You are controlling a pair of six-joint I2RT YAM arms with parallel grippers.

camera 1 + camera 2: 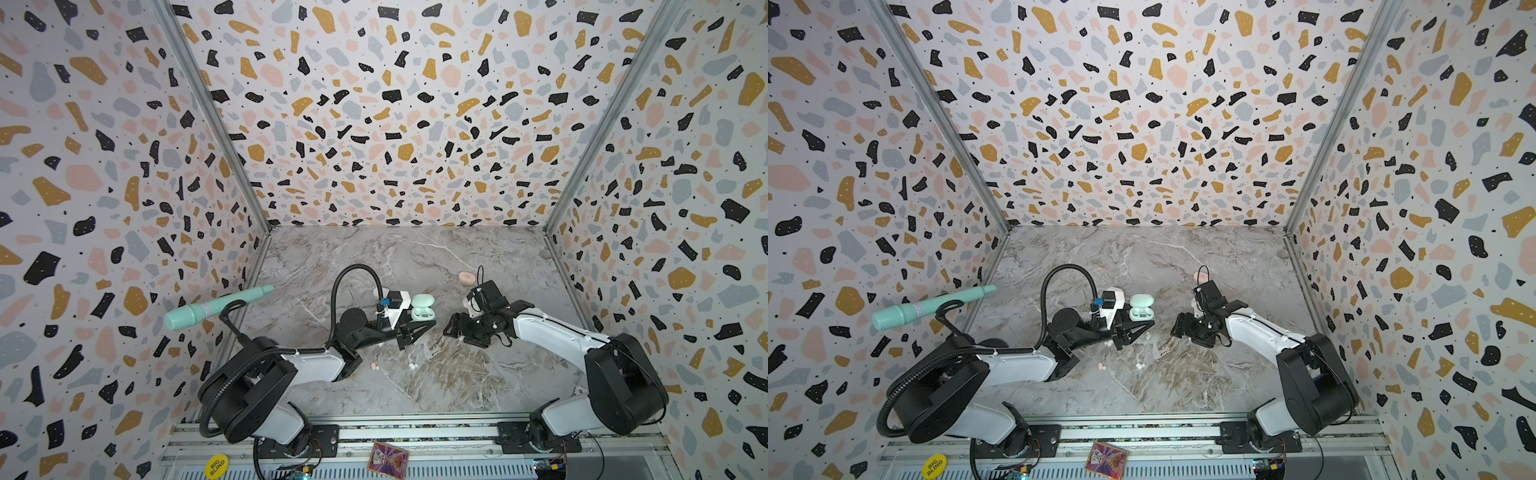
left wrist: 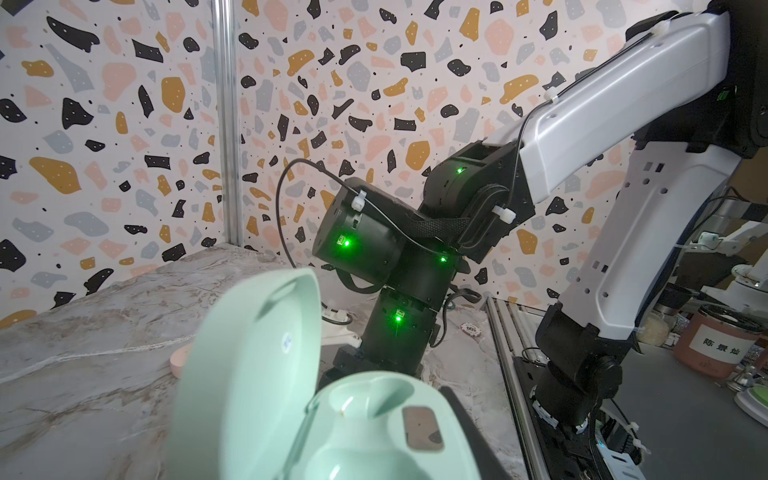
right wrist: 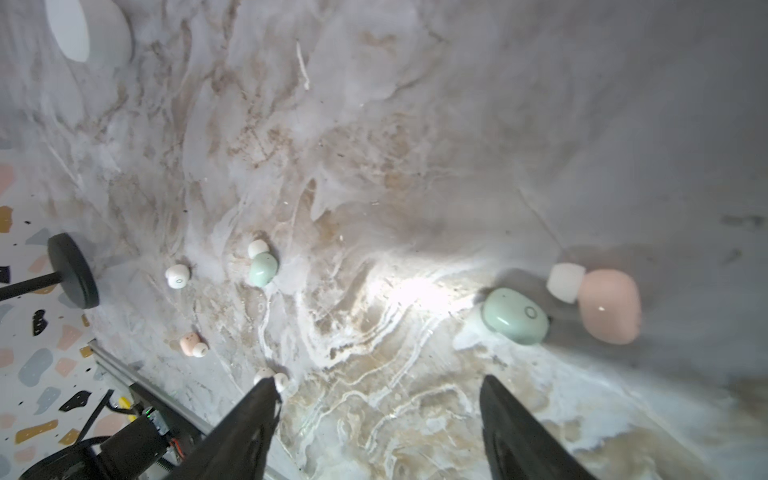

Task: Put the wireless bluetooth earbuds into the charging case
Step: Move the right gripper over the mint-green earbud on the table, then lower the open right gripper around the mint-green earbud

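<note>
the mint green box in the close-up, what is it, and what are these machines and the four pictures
These are two robot arms, a left arm and a right arm, at a marble table. Each ends in a two-finger gripper. Two pictures look down from above; the other two come from cameras on the arms' wrists. The mint box is an open earbud charging case, apparently clamped in the left gripper. The right gripper hangs open and empty over loose earbuds, among them a mint earbud and a pink earbud. A pink case lies farther back.
</note>
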